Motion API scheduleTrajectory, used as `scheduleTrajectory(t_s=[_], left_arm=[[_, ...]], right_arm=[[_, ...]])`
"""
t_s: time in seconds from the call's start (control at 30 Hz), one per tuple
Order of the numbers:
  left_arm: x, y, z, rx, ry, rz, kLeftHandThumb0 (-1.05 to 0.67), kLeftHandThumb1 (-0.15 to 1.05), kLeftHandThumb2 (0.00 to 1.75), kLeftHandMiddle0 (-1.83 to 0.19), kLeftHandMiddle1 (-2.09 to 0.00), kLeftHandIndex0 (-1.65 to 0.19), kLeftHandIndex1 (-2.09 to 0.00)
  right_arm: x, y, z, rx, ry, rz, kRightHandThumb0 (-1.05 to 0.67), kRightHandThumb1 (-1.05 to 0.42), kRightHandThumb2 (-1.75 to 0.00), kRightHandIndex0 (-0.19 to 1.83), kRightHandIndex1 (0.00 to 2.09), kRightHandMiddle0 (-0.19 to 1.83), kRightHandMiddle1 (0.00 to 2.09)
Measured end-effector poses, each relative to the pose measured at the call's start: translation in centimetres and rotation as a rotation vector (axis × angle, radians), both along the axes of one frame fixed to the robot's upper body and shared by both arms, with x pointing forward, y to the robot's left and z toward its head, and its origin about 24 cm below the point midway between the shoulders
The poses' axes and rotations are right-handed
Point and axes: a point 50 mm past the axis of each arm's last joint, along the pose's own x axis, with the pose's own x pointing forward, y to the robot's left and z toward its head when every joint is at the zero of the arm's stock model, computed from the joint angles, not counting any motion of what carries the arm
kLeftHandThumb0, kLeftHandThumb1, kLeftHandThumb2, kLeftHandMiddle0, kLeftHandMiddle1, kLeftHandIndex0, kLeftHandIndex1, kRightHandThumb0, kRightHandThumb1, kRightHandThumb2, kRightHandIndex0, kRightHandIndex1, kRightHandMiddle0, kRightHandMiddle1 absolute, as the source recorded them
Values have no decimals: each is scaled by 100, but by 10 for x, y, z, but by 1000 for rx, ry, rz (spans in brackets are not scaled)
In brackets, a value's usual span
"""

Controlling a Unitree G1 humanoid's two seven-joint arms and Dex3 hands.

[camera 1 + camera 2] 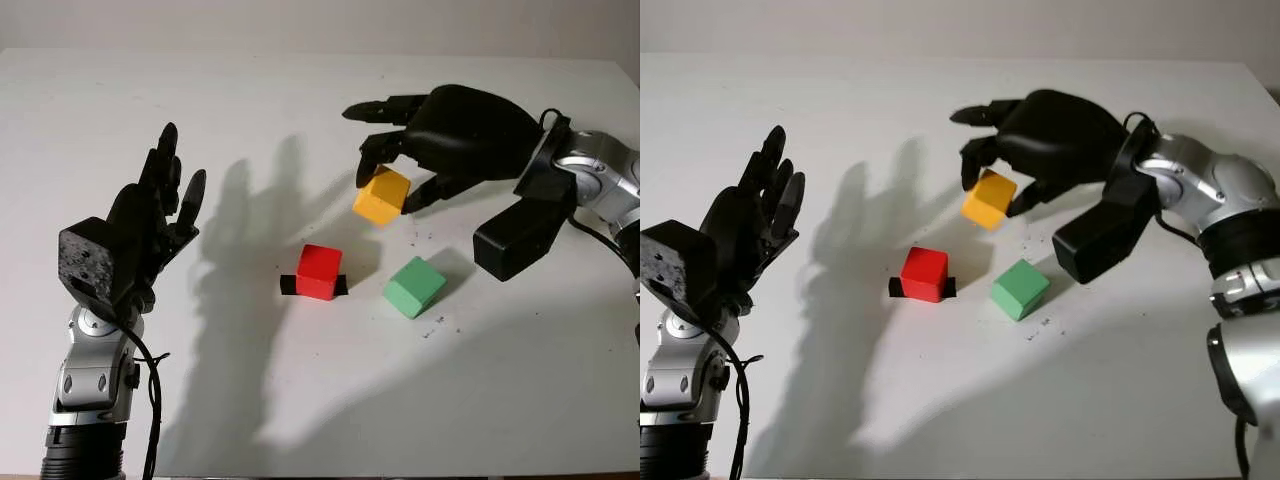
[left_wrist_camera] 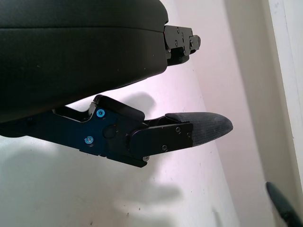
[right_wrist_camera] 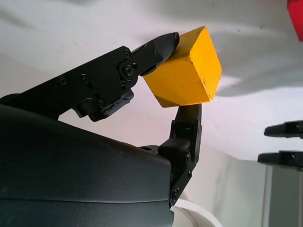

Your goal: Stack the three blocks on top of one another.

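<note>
While the yellow block [image 1: 382,196] hung pinched in the right robot hand [image 1: 420,135] above mid-desk [image 1: 300,400], nothing was stacked: red block [image 1: 319,271] and green block [image 1: 414,286] sat apart beneath it. Left robot hand [image 1: 150,215] was open, raised near the left edge.

A: Which colours do the blocks have?
B: One yellow block [image 1: 381,196], one red block [image 1: 319,271] at its seven o'clock, one green block [image 1: 414,286] at its five o'clock.
A: And under the red one?
B: A black strip [image 1: 288,285]. The table [image 1: 300,400] is white with small dark specks. The left hand [image 1: 150,215] and right hand [image 1: 440,135] are black, with silver forearms.
</note>
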Motion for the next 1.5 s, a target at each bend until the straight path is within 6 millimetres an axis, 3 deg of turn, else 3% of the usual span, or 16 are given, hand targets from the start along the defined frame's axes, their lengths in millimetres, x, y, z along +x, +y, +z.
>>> scheduleTrajectory(t_s=[0.37,0.83,1.17,1.5], left_arm=[[-1,-5,0,-10,-8,-3,-71,105,51,8,-5,5,-6],[-1,-8,0,-32,-15,-8,-71,105,51,9,-5,7,-5],[-2,-10,-1,-53,-17,-4,-70,105,56,10,-5,8,-5],[-2,-11,-1,-53,-19,1,-70,105,55,11,-5,10,-4]], right_arm=[[-11,35,24,91,225,-14,-35,-98,-6,22,4,36,140],[-21,47,19,29,414,34,-36,-98,-5,18,4,35,140],[-25,57,13,-56,416,90,-38,-101,-6,18,5,26,154],[-23,57,3,-138,414,83,-39,-101,-5,19,6,26,153]])
